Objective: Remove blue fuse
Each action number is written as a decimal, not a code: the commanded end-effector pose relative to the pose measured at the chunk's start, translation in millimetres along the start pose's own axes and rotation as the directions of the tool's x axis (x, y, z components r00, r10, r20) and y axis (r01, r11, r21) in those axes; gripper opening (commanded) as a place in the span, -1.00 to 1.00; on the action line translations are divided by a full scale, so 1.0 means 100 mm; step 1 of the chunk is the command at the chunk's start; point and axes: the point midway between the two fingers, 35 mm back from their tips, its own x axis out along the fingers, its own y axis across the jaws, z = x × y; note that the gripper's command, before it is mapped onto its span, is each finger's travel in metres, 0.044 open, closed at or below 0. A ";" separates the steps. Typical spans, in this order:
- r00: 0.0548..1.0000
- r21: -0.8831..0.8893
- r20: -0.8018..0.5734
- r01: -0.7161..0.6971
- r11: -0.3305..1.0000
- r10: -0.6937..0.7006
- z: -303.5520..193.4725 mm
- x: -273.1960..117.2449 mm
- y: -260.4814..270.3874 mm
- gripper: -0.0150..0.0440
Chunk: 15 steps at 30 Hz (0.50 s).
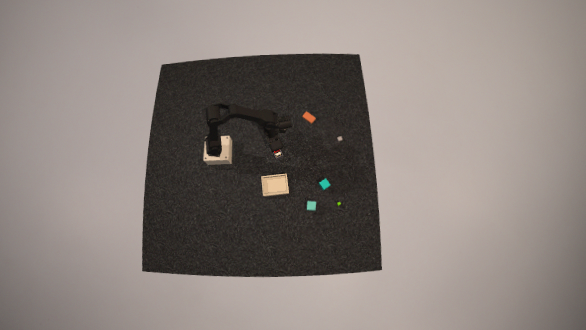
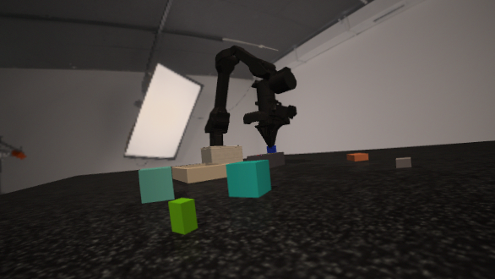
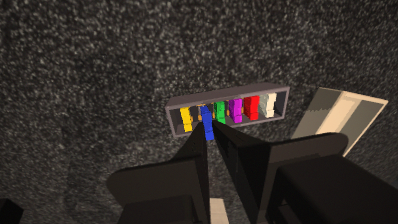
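Black and pointed, the robot's hand (image 3: pixel 210 131) was squeezed shut on the small blue fuse (image 3: pixel 207 122), one finger on each side. It held the fuse by its top, likely so that it could lift it straight up and not bump the fuses next to it. The blue fuse sat right at the tips of the hand, and in the side view it showed just above the block, so it looked partly or fully pulled out; I cannot tell which.

Just beside it on one side was the yellow fuse (image 3: pixel 186 119), and on the other side the green fuse (image 3: pixel 219 111). These were very close, so a tilt could knock them. Further along the row stood the purple fuse (image 3: pixel 235 109), the red fuse (image 3: pixel 251 107) and the white fuse (image 3: pixel 270 104). All of them stood in the long grey fuse block (image 3: pixel 227 97) on the dark speckled counter (image 3: pixel 100 75).

The flat cream tray (image 3: pixel 340 117) lay near the block, past its white end. The fuse must go there next.
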 end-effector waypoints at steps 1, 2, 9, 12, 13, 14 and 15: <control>1.000 -0.004 0.001 -0.002 1.000 0.002 0.00 -0.02 0.00 -0.49; 1.000 -0.004 0.001 -0.003 1.000 0.003 0.00 -0.03 0.00 -0.49; 1.000 -0.004 0.001 -0.003 1.000 0.003 0.00 -0.06 0.00 -0.49; 1.000 -0.004 0.001 -0.003 1.000 0.003 0.00 -0.08 0.00 -0.49; 1.000 -0.004 0.001 -0.003 1.000 0.003 0.00 -0.08 0.00 -0.49; 1.000 -0.004 0.001 -0.003 1.000 0.003 0.00 -0.09 0.00 -0.49; 1.000 -0.005 0.001 -0.003 1.000 0.003 0.00 -0.09 0.00 -0.49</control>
